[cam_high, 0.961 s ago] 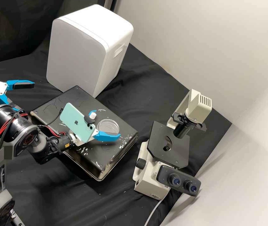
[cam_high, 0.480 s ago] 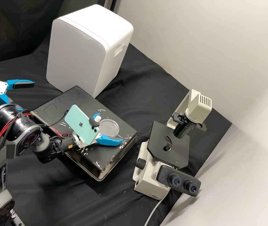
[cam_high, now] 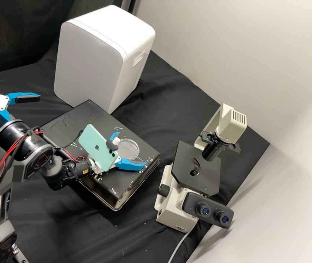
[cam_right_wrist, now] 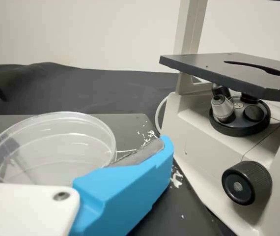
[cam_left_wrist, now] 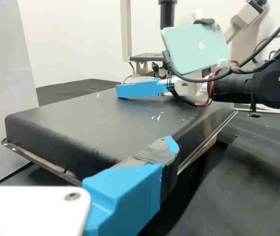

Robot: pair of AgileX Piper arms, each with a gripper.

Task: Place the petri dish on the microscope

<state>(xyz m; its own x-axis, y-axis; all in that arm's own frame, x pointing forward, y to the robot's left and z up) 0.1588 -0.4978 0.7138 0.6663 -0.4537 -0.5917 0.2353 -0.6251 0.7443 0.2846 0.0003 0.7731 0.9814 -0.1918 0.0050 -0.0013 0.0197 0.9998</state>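
Though contact is unclear, petri dish (cam_high: 127,147) lies between the right fingers (cam_high: 132,164).

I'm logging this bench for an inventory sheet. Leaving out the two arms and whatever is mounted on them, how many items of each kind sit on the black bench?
Petri dish: 1
Microscope: 1
White box: 1
Black tray: 1
Total: 4
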